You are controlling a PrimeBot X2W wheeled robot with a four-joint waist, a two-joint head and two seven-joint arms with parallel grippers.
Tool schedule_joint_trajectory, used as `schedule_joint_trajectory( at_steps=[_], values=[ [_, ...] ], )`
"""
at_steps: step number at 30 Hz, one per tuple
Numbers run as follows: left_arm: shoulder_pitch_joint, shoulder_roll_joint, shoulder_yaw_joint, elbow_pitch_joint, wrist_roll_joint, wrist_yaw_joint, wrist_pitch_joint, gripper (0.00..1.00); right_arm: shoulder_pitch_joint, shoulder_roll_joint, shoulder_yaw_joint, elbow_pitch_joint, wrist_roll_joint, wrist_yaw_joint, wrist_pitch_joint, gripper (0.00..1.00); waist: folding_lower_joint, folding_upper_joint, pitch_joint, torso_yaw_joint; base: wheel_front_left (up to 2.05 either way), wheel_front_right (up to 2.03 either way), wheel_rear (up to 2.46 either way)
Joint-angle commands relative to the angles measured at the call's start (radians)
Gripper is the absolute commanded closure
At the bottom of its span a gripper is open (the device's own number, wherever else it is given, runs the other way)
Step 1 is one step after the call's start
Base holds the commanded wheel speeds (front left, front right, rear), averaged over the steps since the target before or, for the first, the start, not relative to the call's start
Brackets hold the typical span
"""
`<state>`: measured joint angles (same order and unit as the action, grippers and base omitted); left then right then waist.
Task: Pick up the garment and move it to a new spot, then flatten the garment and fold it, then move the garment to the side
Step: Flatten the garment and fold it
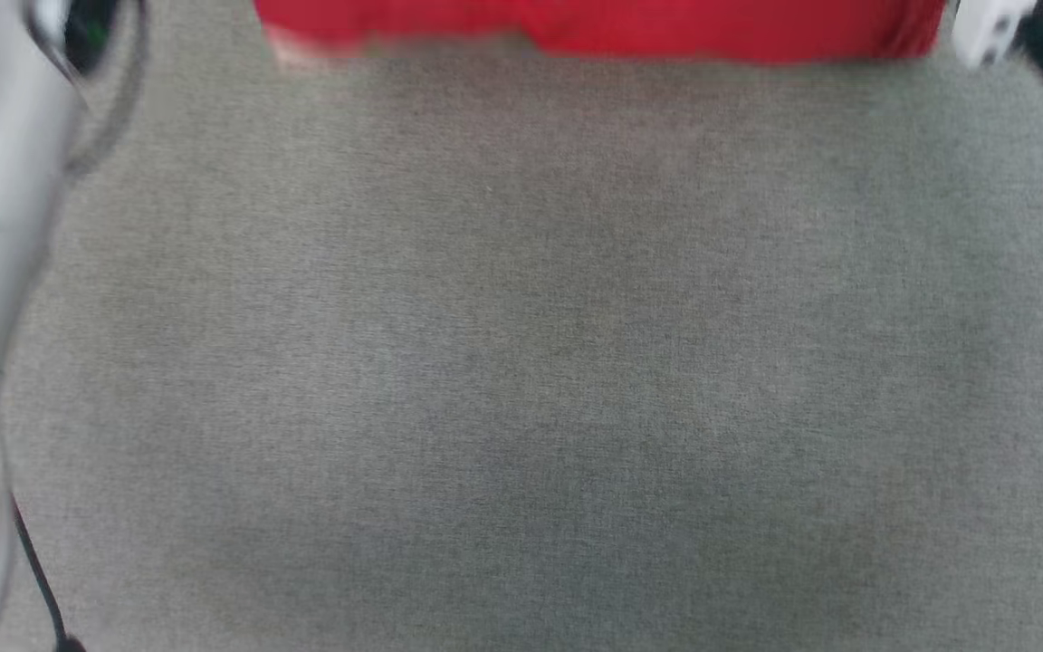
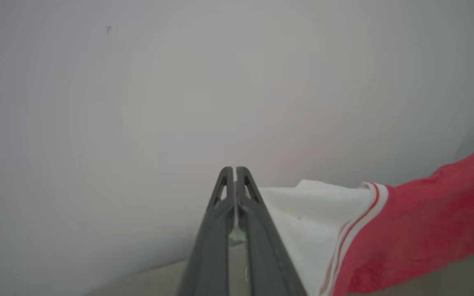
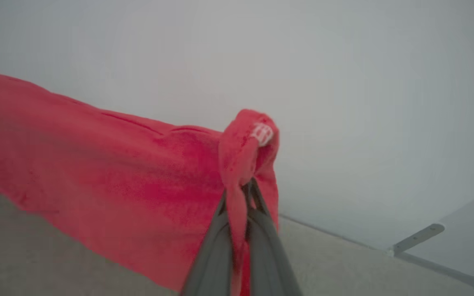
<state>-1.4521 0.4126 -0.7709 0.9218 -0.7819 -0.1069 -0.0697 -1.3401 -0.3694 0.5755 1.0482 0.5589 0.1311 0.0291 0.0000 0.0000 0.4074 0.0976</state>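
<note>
**A:** The red T-shirt (image 1: 603,27) sits at twelve o'clock in the head view. It's a blurred band along the top edge, long axis running nine to three, at the far side of the grey desk (image 1: 521,362).

**B:** Both ends are taken. The right pincer (image 3: 247,190) has its fingers together, clamped on a bunched red corner that flops over the tips. From there the body of the shirt streams off toward nine o'clock, lifted off the desk.

**A:** The left pincer (image 2: 234,172) has its fingers pressed together too. The white sleeve (image 2: 303,218) comes off its side toward four o'clock, then striped trim, then red. The pinch looks to sit low between the fingers, though I can't see it cleanly.

**B:** So the shirt spans the two, with neither arm nearer. I'd say laying it down turns on holding that nine-to-three line square.

**A:** And the desk spreads toward six o'clock to take it.
</note>
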Motion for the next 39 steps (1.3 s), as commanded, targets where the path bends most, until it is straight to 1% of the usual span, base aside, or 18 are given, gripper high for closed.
schedule_joint_trajectory(
  at_steps=[1, 4, 6, 9, 11, 14, 15, 16, 19, 22, 25, 28, 33, 39],
  values=[
    [0.045, -0.001, -0.011, 0.007, -0.022, -0.007, 0.05, 1.0, 0.049, -0.018, 0.01, -0.036, 0.045, -0.001, 0.039, 1.0, 0.0, 0.0, -0.013, 0.007, 0.0, 0.0, 0.0],
    [0.12, -0.012, -0.031, -0.001, -0.07, -0.015, 0.153, 1.0, 0.13, -0.052, 0.041, -0.111, 0.112, -0.001, 0.116, 1.0, 0.0, 0.0, -0.03, 0.013, 0.0, 0.0, 0.0],
    [0.172, -0.011, -0.045, -0.021, -0.102, -0.018, 0.221, 1.0, 0.181, -0.078, 0.043, -0.162, 0.156, -0.001, 0.155, 1.0, 0.0, 0.0, -0.039, 0.015, 0.0, 0.0, 0.0],
    [0.255, -0.002, -0.059, -0.069, -0.146, -0.021, 0.304, 1.0, 0.266, -0.111, 0.051, -0.236, 0.211, -0.001, 0.225, 1.0, 0.0, 0.0, -0.053, 0.018, 0.0, 0.0, 0.0],
    [0.315, 0.014, -0.069, -0.113, -0.172, -0.022, 0.352, 1.0, 0.317, -0.139, 0.051, -0.293, 0.234, -0.001, 0.265, 1.0, 0.0, 0.0, -0.06, 0.017, 0.0, 0.0, 0.0],
    [0.405, 0.041, -0.072, -0.192, -0.203, 0.003, 0.4, 1.0, 0.394, -0.166, 0.028, -0.368, 0.257, -0.001, 0.306, 1.0, 0.0, 0.0, -0.067, 0.012, 0.0, 0.0, 0.0],
    [0.438, 0.053, -0.071, -0.222, -0.214, 0.018, 0.411, 1.0, 0.424, -0.173, 0.025, -0.392, 0.261, -0.001, 0.322, 1.0, 0.0, 0.0, -0.07, 0.009, 0.0, 0.0, 0.0],
    [0.503, 0.078, -0.075, -0.297, -0.232, 0.044, 0.43, 1.0, 0.474, -0.191, 0.005, -0.44, 0.273, -0.001, 0.35, 1.0, 0.0, 0.0, -0.072, 0.006, 0.0, 0.0, 0.0],
    [0.605, 0.129, -0.072, -0.419, -0.253, 0.101, 0.448, 1.0, 0.559, -0.216, -0.02, -0.519, 0.279, -0.001, 0.402, 1.0, 0.0, 0.0, -0.075, 0.001, 0.0, 0.0, 0.0],
    [0.71, 0.178, -0.066, -0.553, -0.281, 0.171, 0.464, 1.0, 0.653, -0.246, -0.055, -0.606, 0.288, -0.001, 0.453, 1.0, 0.0, 0.0, -0.078, -0.001, 0.0, 0.0, 0.0],
    [0.807, 0.231, -0.058, -0.68, -0.305, 0.235, 0.464, 1.0, 0.749, -0.272, -0.103, -0.689, 0.296, -0.001, 0.492, 1.0, 0.0, 0.0, -0.079, -0.003, 0.0, 0.0, 0.0],
    [0.896, 0.273, -0.044, -0.792, -0.327, 0.3, 0.457, 1.0, 0.85, -0.284, -0.156, -0.776, 0.312, -0.001, 0.532, 1.0, 0.0, 0.0, -0.077, -0.003, 0.0, 0.0, 0.0],
    [1.015, 0.322, -0.034, -0.943, -0.364, 0.395, 0.451, 1.0, 1.015, -0.297, -0.235, -0.891, 0.319, -0.001, 0.606, 1.0, 0.0, 0.0, -0.07, -0.004, 0.0, 0.0, 0.0],
    [1.136, 0.365, -0.028, -1.059, -0.404, 0.479, 0.452, 1.0, 1.175, -0.319, -0.287, -1.016, 0.338, -0.001, 0.705, 1.0, 0.0, 0.0, -0.065, -0.007, 0.0, 0.0, 0.0]
  ],
)
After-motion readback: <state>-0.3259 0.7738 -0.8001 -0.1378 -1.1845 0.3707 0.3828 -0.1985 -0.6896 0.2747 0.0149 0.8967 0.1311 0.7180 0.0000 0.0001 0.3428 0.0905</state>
